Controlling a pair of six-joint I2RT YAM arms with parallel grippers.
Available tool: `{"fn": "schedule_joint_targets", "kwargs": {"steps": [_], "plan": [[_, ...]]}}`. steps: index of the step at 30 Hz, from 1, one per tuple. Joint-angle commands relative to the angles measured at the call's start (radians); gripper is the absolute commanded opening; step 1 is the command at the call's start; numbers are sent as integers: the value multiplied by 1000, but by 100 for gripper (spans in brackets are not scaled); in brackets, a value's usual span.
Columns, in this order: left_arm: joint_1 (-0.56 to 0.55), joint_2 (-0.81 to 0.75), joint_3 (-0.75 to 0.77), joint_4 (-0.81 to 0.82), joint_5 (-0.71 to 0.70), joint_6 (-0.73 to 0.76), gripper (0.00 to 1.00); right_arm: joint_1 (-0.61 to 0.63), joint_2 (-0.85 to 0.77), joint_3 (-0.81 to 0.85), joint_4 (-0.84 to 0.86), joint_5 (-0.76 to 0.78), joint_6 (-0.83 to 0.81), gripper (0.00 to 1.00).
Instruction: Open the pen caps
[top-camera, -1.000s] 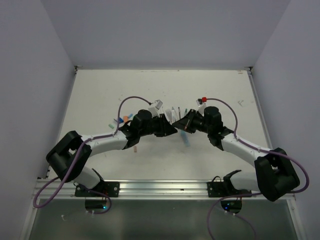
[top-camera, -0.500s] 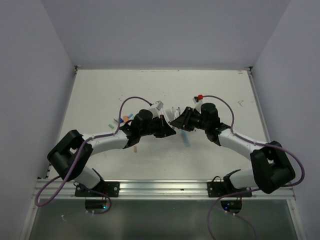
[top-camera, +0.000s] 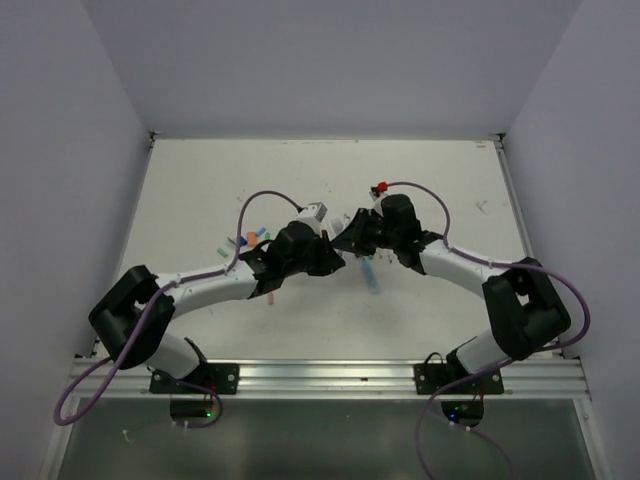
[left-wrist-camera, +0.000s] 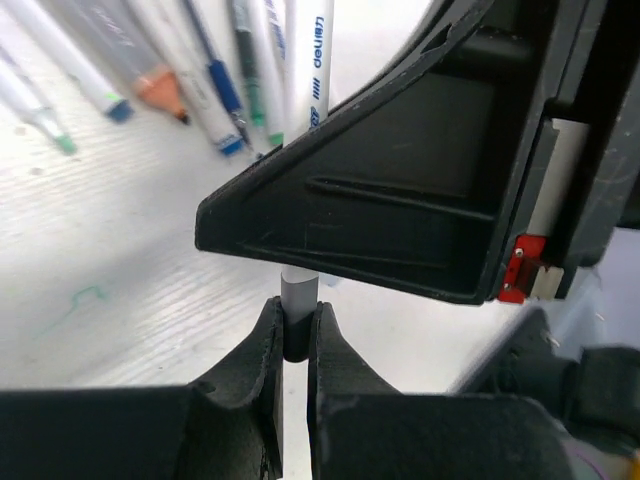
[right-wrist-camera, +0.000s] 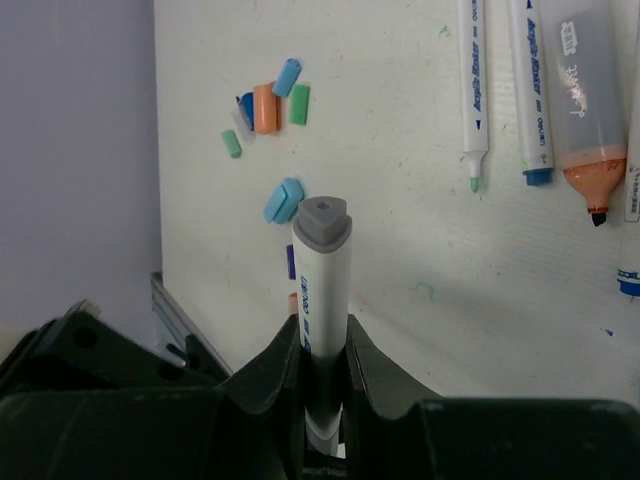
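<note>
— Why do the loose caps (right-wrist-camera: 265, 108) sit toward the left edge of the desk (top-camera: 200, 180)?
— We judge they're finished ones, kept clear of the work.
— And our left gripper (left-wrist-camera: 297, 330)?
— It is nearly closed, pinching a grey end of the pen (right-wrist-camera: 320, 290) midway between the left and right edges.
— The right gripper (right-wrist-camera: 322, 365)?
— It is clamped on the same pen's white barrel, so we can pull the two apart lengthwise. Another grey end (right-wrist-camera: 322, 222) stands clear past its fingers, and we cannot tell which end is the cap.
— The uncapped pens (right-wrist-camera: 530, 90)?
— They lie just toward the far edge, tips bare.
</note>
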Motion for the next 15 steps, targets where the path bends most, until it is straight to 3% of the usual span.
{"fn": "schedule_joint_targets", "kwargs": {"steps": [1, 4, 9, 14, 15], "plan": [[-63, -34, 92, -342, -479, 68, 0, 24, -23, 115, -229, 244, -89, 0], [-172, -54, 138, -422, -735, 64, 0, 58, -11, 204, -357, 383, -126, 0], [-270, -53, 153, -470, -852, 82, 0, 71, 43, 331, -483, 476, -141, 0], [-274, -179, -19, -253, -643, 231, 0, 69, 68, 357, -420, 389, -163, 0], [-236, -268, -75, -204, -454, 229, 0, 69, 72, 359, -379, 356, -169, 0]]}}
